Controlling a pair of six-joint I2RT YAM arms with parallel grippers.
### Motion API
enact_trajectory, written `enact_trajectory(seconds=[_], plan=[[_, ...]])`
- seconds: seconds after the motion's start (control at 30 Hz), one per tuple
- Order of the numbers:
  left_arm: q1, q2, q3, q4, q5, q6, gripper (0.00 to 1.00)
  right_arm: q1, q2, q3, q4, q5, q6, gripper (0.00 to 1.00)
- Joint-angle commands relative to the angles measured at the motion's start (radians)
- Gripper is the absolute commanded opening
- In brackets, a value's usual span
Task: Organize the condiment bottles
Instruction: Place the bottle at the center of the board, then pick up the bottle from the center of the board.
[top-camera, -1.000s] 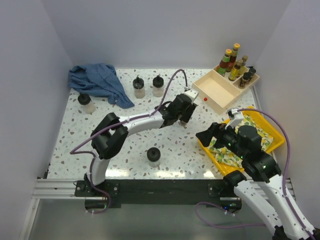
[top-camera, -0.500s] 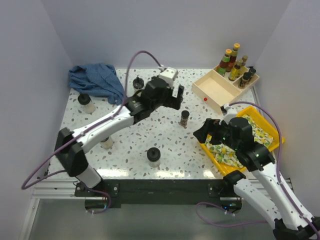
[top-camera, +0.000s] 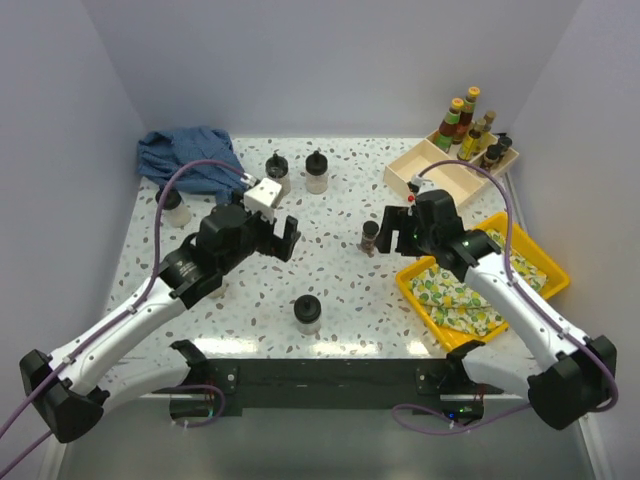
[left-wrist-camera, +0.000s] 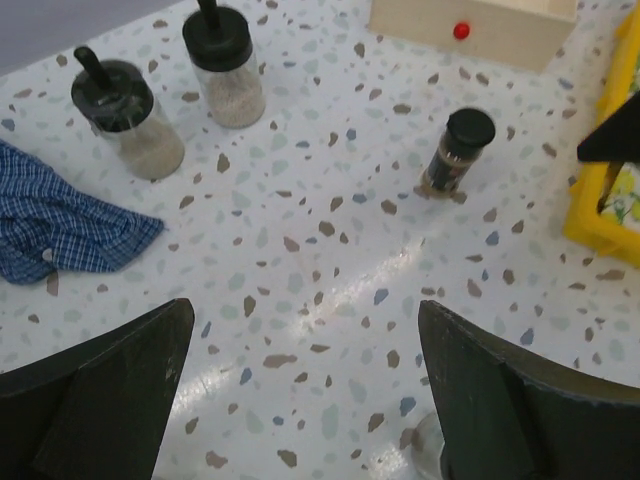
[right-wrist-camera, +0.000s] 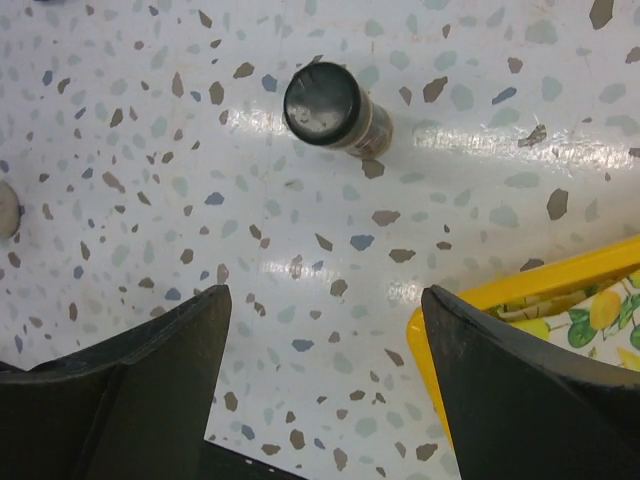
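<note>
A tiny dark shaker (top-camera: 370, 237) stands upright on the speckled table, alone. In the right wrist view the shaker (right-wrist-camera: 333, 108) lies ahead of my open right gripper (right-wrist-camera: 325, 300), nothing between the fingers. From above, the right gripper (top-camera: 391, 232) hovers just right of it. My left gripper (top-camera: 287, 238) is open and empty, left of the shaker (left-wrist-camera: 457, 150). Black-lidded jars stand at the back (top-camera: 277, 172) (top-camera: 317, 172), far left (top-camera: 172, 207) and front (top-camera: 308, 313). Slim sauce bottles (top-camera: 460, 118) stand in the beige tray's far corner.
The beige divided tray (top-camera: 440, 178) sits back right, with a red dot on its side. A yellow tray (top-camera: 545, 262) holding a lemon-print cloth lies under the right arm. A crumpled blue cloth (top-camera: 195, 160) is at the back left. White walls enclose the table.
The left gripper opened off the shaker, leaving it standing, and the arm swung back to the left. The right arm moved from over the yellow tray toward the shaker.
</note>
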Motion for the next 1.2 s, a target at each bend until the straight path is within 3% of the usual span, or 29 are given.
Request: enact_trajectory(seconds=[0.0, 0.4, 0.8, 0.9, 1.17], plan=[[0.002, -0.043, -0.138, 0.061, -0.021, 0.060, 1.00, 0.002, 0.141, 0.097, 0.068, 0.101, -0.022, 0.80], [0.001, -0.012, -0.130, 0.001, -0.075, 0.059, 1.00, 0.108, 0.445, 0.282, 0.088, 0.337, -0.086, 0.80], [0.001, -0.023, -0.137, -0.003, -0.095, 0.055, 1.00, 0.131, 0.557, 0.302, 0.117, 0.357, -0.086, 0.68], [0.001, -0.028, -0.140, -0.005, -0.098, 0.057, 1.00, 0.134, 0.557, 0.280, 0.146, 0.371, -0.091, 0.61], [0.001, -0.024, -0.141, -0.006, -0.105, 0.057, 1.00, 0.137, 0.503, 0.271, 0.128, 0.366, -0.068, 0.17]])
